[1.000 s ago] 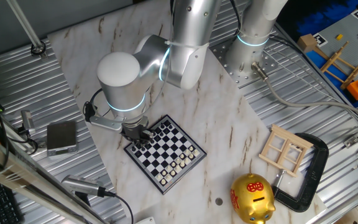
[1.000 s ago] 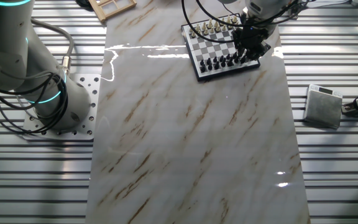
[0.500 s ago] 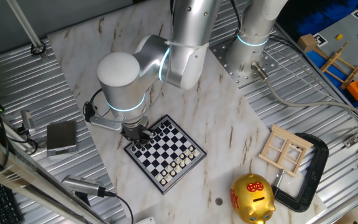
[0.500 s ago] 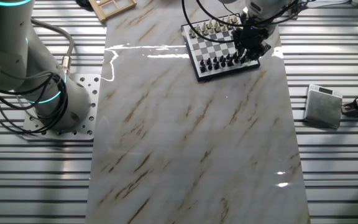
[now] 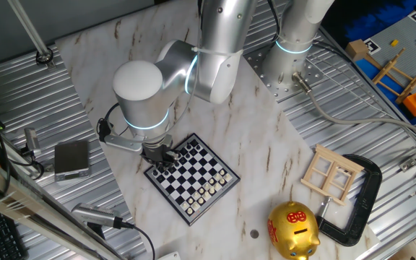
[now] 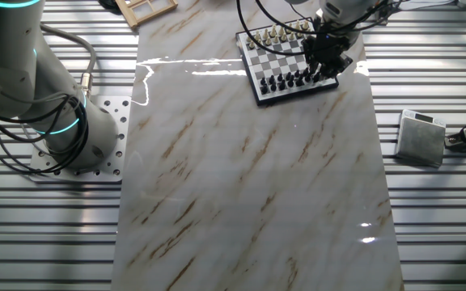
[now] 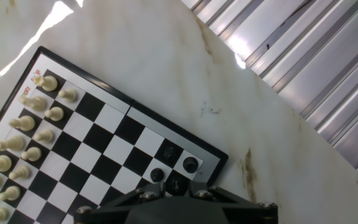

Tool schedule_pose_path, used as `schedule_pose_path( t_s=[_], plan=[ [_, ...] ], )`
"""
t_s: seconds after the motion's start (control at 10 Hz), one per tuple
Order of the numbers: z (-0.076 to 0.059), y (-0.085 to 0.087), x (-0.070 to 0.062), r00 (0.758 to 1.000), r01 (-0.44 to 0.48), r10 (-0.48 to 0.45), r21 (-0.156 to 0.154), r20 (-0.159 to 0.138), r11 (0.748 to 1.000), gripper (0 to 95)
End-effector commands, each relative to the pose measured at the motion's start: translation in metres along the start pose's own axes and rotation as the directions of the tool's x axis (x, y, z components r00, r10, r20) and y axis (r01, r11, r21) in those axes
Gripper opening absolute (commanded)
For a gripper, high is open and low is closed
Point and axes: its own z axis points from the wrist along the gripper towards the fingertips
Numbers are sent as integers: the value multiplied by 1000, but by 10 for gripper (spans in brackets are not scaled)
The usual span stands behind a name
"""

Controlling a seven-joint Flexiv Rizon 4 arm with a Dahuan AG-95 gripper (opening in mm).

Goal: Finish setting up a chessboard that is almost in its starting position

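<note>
The chessboard (image 5: pixel 193 178) lies on the marble slab; it also shows in the other fixed view (image 6: pixel 285 56) and in the hand view (image 7: pixel 104 143). White pieces (image 7: pixel 33 124) line its near side, and black pieces (image 7: pixel 190 164) stand along the far side. My gripper (image 5: pixel 161 157) is down on the black-piece corner of the board, which the other fixed view (image 6: pixel 324 61) also shows. In the hand view my gripper (image 7: pixel 178 186) has its jaws close on either side of a dark chess piece (image 7: pixel 178 182), which sits on the board's edge row.
A golden piggy bank (image 5: pixel 292 230), a pale wooden frame (image 5: pixel 331 173) and a black clamp (image 5: pixel 360 202) lie to the right of the board. A grey box (image 5: pixel 71 159) sits on the ribbed metal to the left. A second arm's base (image 6: pixel 63 121) stands beside the slab.
</note>
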Motion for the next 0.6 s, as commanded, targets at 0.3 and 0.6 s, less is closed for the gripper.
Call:
schedule_pose_path(
  t_s=[0.3,0.6],
  plan=[
    [-1,0,0,1000,2,-2,0,1,1000,190],
    [-2,0,1,1000,5,-5,0,1,1000,190]
  ],
)
